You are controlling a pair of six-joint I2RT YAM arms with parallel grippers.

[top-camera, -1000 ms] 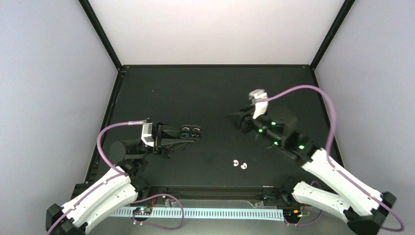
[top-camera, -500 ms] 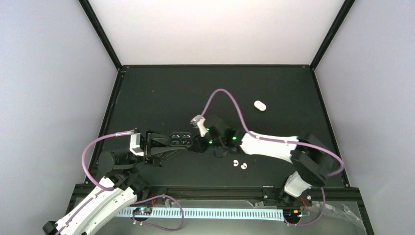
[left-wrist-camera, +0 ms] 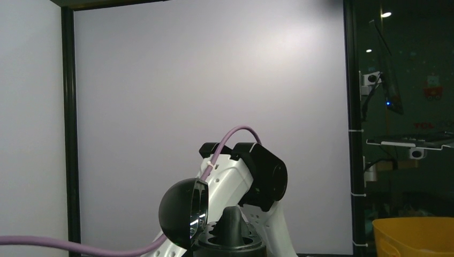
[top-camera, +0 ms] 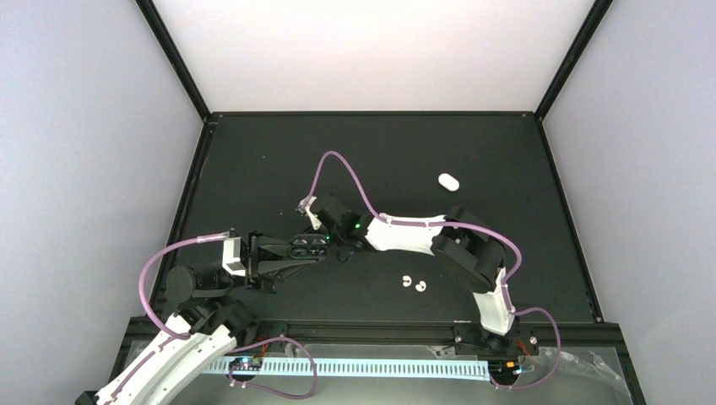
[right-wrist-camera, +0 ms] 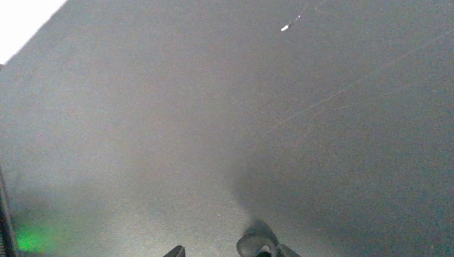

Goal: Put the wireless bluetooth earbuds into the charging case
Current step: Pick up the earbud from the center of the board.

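Note:
My left gripper (top-camera: 295, 250) is shut on the open black charging case (top-camera: 310, 245), holding it above the mat. In the left wrist view its domed lid (left-wrist-camera: 179, 211) stands up beside the base (left-wrist-camera: 230, 245), and a dark rounded piece (left-wrist-camera: 232, 219) rises from the base. My right gripper (top-camera: 339, 247) sits at the case's right end. In the right wrist view its jaws (right-wrist-camera: 230, 251) stand apart, with a small black earbud (right-wrist-camera: 256, 243) against the right finger and a gap to the left one. Two white earbuds (top-camera: 414, 283) lie on the mat near the front.
A small white oval case (top-camera: 447, 180) lies shut on the mat at the back right. The right arm's elbow (top-camera: 464, 249) folds over the mat's right half. A yellow bin (left-wrist-camera: 417, 235) shows outside the enclosure in the left wrist view.
The right arm left the white case on the mat at the back right and swung left to the black case, its jaws narrowing. The left gripper drifted slightly nearer and left with the case.

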